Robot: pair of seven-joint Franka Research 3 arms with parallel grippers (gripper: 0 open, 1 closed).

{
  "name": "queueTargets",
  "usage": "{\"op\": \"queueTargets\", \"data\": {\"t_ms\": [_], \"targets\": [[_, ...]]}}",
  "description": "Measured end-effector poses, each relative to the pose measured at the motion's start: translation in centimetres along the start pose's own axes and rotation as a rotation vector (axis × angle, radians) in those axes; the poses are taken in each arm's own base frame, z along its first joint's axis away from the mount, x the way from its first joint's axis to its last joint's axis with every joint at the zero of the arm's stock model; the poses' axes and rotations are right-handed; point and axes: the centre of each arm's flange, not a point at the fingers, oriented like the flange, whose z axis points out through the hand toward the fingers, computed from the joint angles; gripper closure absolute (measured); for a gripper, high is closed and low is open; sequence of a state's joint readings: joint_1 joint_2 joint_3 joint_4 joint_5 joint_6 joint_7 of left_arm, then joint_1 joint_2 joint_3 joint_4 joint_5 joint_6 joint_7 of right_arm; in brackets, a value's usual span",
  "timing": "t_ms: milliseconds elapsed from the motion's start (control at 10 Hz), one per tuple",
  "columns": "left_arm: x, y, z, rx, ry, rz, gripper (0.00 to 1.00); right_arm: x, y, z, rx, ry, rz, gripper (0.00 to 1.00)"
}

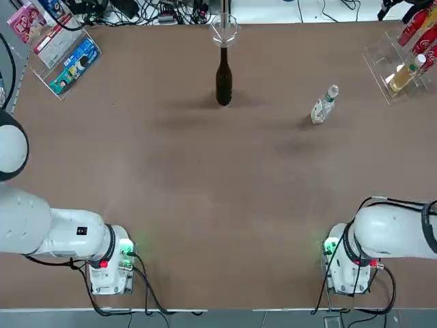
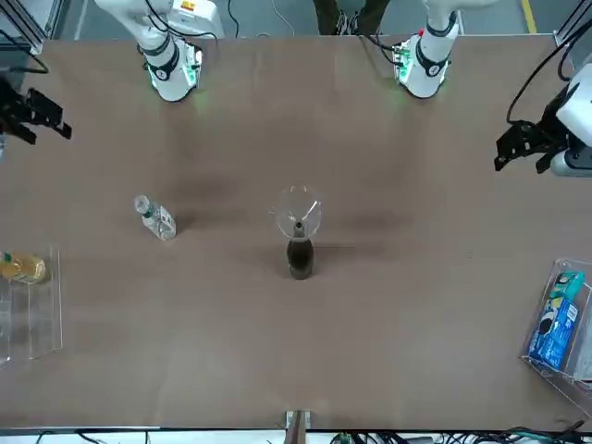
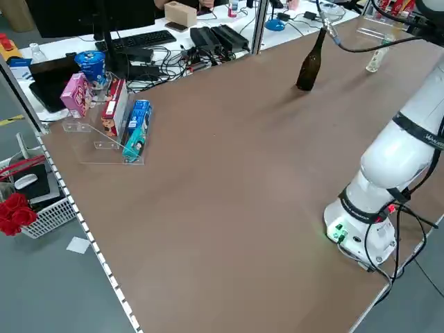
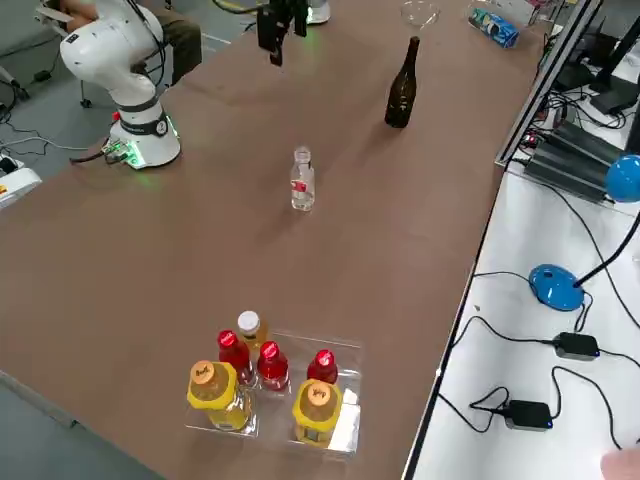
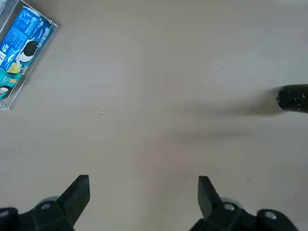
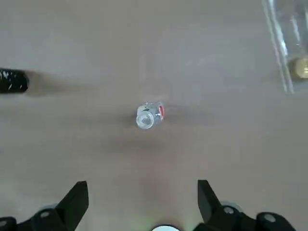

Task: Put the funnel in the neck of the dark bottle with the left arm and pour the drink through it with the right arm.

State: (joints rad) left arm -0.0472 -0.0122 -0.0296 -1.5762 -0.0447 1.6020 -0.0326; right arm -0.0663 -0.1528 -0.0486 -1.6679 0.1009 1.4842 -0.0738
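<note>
Funnel (image 1: 224, 29) sits in the bottle's (image 1: 224, 80) neck; drink (image 1: 324, 104) stands right of bottle. Both jaws, left (image 5: 143, 202) and right (image 6: 143, 204), are wide, empty, robot-side of bottle. Right should grip drink squarely, low enough to clear its mouth.

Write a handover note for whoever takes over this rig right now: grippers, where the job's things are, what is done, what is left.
Left gripper: raised at the table's left side, jaws open and empty.
Right gripper: raised at the right side, jaws open and empty.
Things: the dark bottle stands upright near the far edge; the drink stands to its right, nearer the robot.
Done: the funnel sits in the bottle's neck.
Left: apparently the pour with the right arm; whether any drink is already inside cannot be seen.
</note>
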Motion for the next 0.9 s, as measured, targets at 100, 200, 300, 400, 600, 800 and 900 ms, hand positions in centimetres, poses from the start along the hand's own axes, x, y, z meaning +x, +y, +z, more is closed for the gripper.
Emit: {"op": "queueTargets", "data": {"t_ms": [100, 200, 300, 400, 600, 800, 900], "targets": [[0.0, -0.1, 0.0, 0.000, 0.000, -0.003, 0.01, -0.5, 0.2, -1.1, -0.027, 0.019, 0.037, 0.00], [0.0, -0.3, 0.1, 0.001, 0.000, -0.005, 0.01, -0.9, 0.2, -1.9, -0.044, 0.034, 0.056, 0.00], [0.0, -0.6, 0.1, 0.015, 0.001, -0.008, 0.01, -1.2, -0.1, -2.4, -0.056, 0.045, 0.062, 0.00], [0.0, -0.7, 0.0, 0.030, 0.002, -0.008, 0.01, -1.4, -0.3, -2.6, -0.063, 0.050, 0.062, 0.00], [0.0, -0.8, 0.1, 0.034, 0.001, -0.008, 0.01, -1.3, -0.3, -2.6, -0.067, 0.048, 0.062, 0.00], [0.0, -0.7, 0.1, 0.034, 0.002, -0.018, 0.01, -1.2, -0.5, -2.3, -0.071, 0.042, 0.059, 0.00], [0.0, -0.7, 0.1, 0.034, 0.002, -0.036, 0.01, -1.1, -0.5, -2.2, -0.075, 0.041, 0.058, 0.00]]}}
